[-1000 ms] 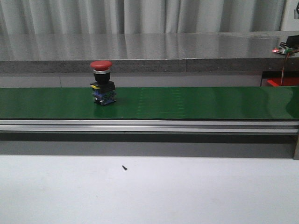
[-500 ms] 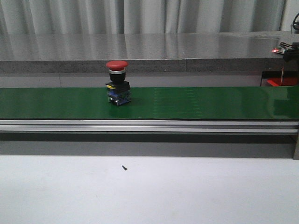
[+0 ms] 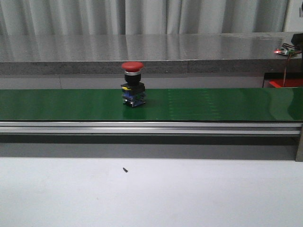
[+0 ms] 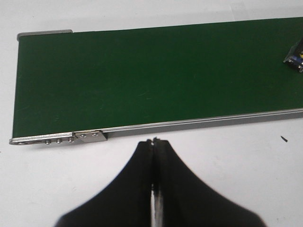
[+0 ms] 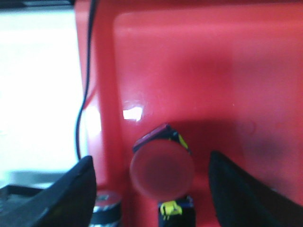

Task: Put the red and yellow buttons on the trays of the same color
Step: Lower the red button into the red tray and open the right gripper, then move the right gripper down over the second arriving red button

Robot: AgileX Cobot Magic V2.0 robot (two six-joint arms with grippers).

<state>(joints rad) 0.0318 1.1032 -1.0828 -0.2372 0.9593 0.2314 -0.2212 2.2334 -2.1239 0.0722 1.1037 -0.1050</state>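
Left gripper (image 4: 155,142) has its two dark fingers (image 4: 139,170) pressed right together, nothing between them, hanging over the white table (image 4: 227,161) just off the near rail of the green conveyor belt (image 4: 142,75). From that wrist camera you can see the belt's end with its metal bracket (image 4: 71,138), and only a corner of a button's base (image 4: 296,54) peeking in at the frame edge.

Right gripper (image 5: 151,182) is spread wide, one finger (image 5: 71,194) on each side of a red button (image 5: 162,169) that sits in the red tray (image 5: 213,71). The pads look clear of the button, with tray showing in the gaps either side (picture's pretty blurry though, so I wouldn't swear to it). A thin black cable (image 5: 85,94) runs along the tray's edge.

Front camera: another red-capped button (image 3: 132,84) stands upright on the green belt (image 3: 227,104), a bit left of middle, red mushroom cap on top and a black, yellow and blue block below. A sliver of the red tray (image 3: 284,83) shows at the far right behind the belt. There's a tiny dark speck (image 3: 125,169) on the white table (image 3: 189,194) in front.
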